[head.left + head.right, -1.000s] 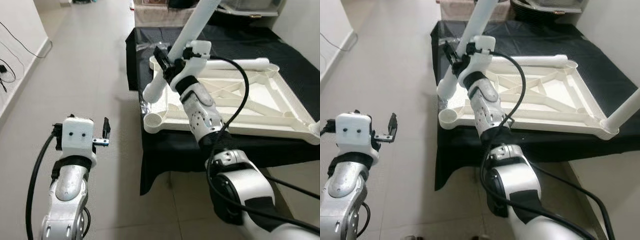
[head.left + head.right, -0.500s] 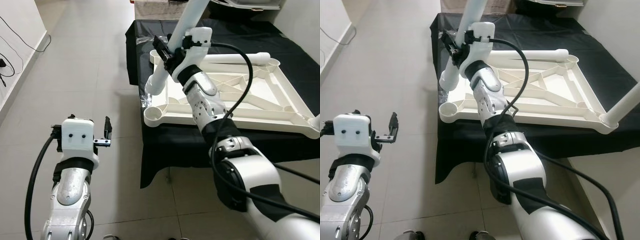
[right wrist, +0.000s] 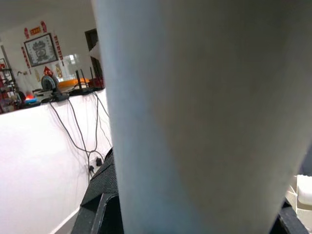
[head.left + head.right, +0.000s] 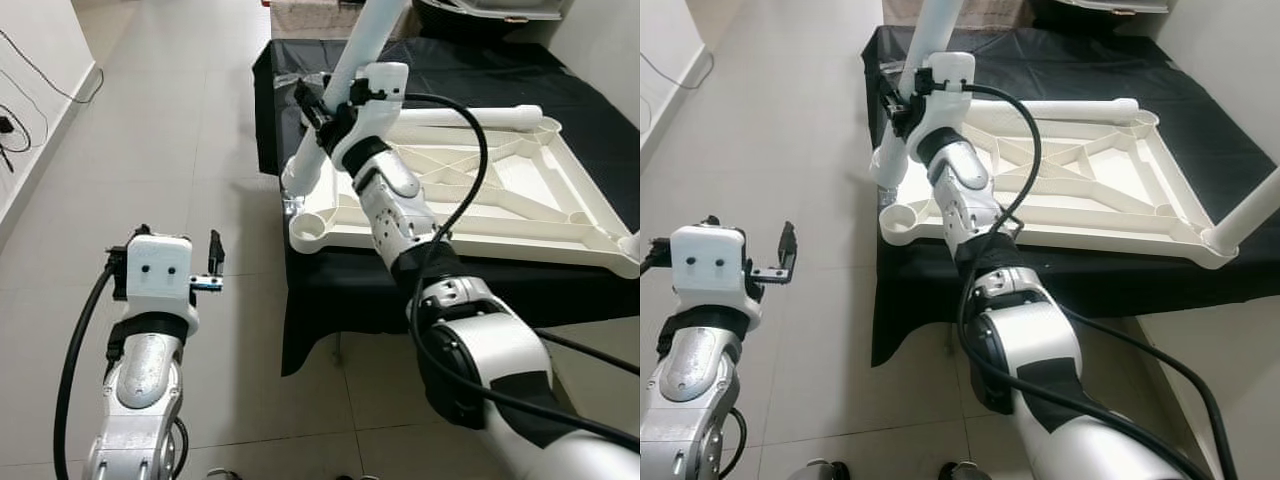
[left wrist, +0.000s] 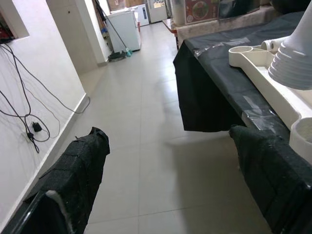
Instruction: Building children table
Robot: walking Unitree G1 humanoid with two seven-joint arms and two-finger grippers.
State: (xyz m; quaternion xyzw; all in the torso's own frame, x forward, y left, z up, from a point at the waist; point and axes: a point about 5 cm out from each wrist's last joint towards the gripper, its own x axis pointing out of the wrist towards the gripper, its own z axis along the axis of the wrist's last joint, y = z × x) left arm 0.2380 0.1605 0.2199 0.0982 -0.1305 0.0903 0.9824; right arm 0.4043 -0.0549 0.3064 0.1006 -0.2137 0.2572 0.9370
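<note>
The white table leg point(image 4: 340, 95) slants over the near-left corner socket point(image 4: 307, 226) of the upturned white tabletop point(image 4: 480, 190), which lies on the black-draped surface point(image 4: 330, 290). The right pincer point(image 4: 318, 108) pinches the leg mid-length. The left pincer point(image 4: 175, 262) hovers over the tiled floor point(image 4: 170, 150), fingers spread.

Pale glossy floor tiles point(image 4: 180, 120) run up to a white wall point(image 5: 44, 73), where black cables point(image 5: 27, 109) hang. Beside the tiles stands a black-draped table point(image 4: 330, 290). A white appliance point(image 5: 123, 27) stands far behind it.
</note>
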